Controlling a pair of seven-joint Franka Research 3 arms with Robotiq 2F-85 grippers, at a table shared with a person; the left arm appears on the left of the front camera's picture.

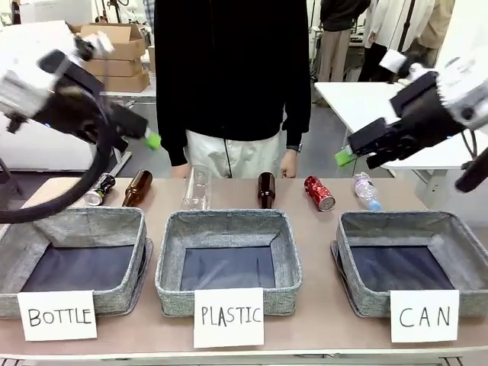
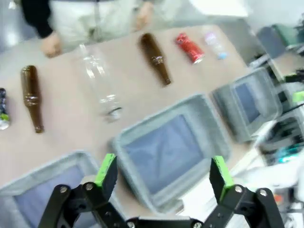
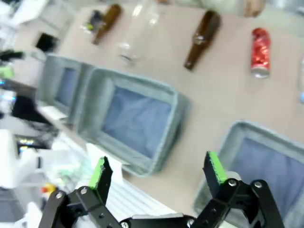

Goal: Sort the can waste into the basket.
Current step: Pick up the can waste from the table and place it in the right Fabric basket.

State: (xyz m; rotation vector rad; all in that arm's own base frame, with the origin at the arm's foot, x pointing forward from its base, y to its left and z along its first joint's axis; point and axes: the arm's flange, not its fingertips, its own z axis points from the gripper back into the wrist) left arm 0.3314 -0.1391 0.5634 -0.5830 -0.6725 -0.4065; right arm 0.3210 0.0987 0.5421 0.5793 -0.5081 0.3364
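Note:
The red can (image 1: 319, 193) lies on its side behind the basket carded "CAN" (image 1: 411, 261), and shows too in the left wrist view (image 2: 190, 47) and right wrist view (image 3: 260, 58). The dark can with yellow-green marks (image 1: 99, 189) lies at the far left (image 2: 3, 114), behind the "BOTTLE" basket. My left gripper (image 2: 164, 178) hangs open high above the left side (image 1: 152, 140). My right gripper (image 3: 156, 175) is open too, raised above the right side (image 1: 345, 157). Neither holds anything. The CAN basket (image 3: 266, 156) holds nothing.
Baskets carded "BOTTLE" (image 1: 76, 259) and "PLASTIC" (image 1: 227, 259) stand in front. Two brown bottles (image 1: 137, 187) (image 1: 265, 189), a clear bottle (image 1: 197, 187) and a small plastic bottle (image 1: 367, 191) lie in the row. A person (image 1: 232, 84) stands at the far edge, a hand (image 1: 288, 163) near the table.

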